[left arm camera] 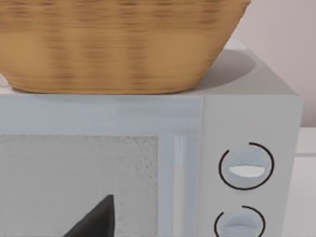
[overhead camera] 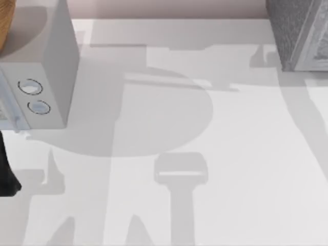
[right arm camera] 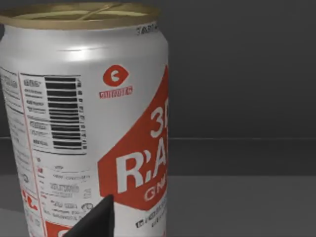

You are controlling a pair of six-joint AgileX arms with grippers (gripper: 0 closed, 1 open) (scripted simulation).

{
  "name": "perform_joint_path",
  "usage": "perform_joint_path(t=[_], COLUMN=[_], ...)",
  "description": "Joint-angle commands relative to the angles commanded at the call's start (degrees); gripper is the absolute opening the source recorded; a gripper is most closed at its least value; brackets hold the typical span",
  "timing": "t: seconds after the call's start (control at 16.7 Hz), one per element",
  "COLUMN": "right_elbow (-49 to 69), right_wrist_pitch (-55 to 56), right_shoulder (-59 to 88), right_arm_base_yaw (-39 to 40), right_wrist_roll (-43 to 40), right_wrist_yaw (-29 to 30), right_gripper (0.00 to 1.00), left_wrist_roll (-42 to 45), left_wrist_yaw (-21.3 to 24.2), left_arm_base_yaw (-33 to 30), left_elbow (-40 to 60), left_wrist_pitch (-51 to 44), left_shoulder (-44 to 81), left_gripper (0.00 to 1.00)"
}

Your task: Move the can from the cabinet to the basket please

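The can (right arm camera: 84, 123) stands upright in the right wrist view, white with red label marks, a barcode and a dull gold top. It rests on a dark grey floor with dark walls behind it. A dark part of my right gripper (right arm camera: 95, 223) shows close in front of its lower side. The cabinet (overhead camera: 302, 31), dark grey and speckled with a paler front frame, sits at the table's far right corner. The tan woven basket (left arm camera: 118, 44) rests on top of the pale grey box, and its edge (overhead camera: 9, 23) shows at the far left. My left gripper (left arm camera: 96, 223) faces that box's front.
The pale grey box with two round dials (overhead camera: 51, 66) stands at the table's left side, under the basket. A dark piece of my left arm (overhead camera: 7, 171) is at the left edge. The white table (overhead camera: 205, 154) carries arm shadows across its middle.
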Motion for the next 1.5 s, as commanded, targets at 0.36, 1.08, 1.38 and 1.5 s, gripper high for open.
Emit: perform_joint_path(t=[0.36, 1.08, 1.38, 1.5], right_elbow=[0.6, 2.3, 10.6, 12.1], right_wrist_pitch=[0.8, 2.7, 3.5, 3.7], right_shoulder=[1.0, 4.6, 13.8, 15.3], right_arm_base_yaw=[3.3, 12.1, 8.8, 8.1], right_wrist_roll=[0.0, -0.1, -0.1, -0.1], right_wrist_yaw=[3.7, 12.8, 9.7, 9.0], right_gripper=[1.0, 1.0, 1.0, 1.0], left_wrist_roll=[0.0, 0.0, 0.0, 0.0], left_wrist_yaw=[0.0, 0.0, 0.0, 0.0], left_arm_base_yaw=[0.0, 0.0, 0.0, 0.0], left_elbow=[0.0, 0.0, 0.0, 0.0], left_wrist_pitch=[0.0, 0.0, 0.0, 0.0], left_shoulder=[0.0, 0.0, 0.0, 0.0], left_gripper=[1.0, 1.0, 1.0, 1.0])
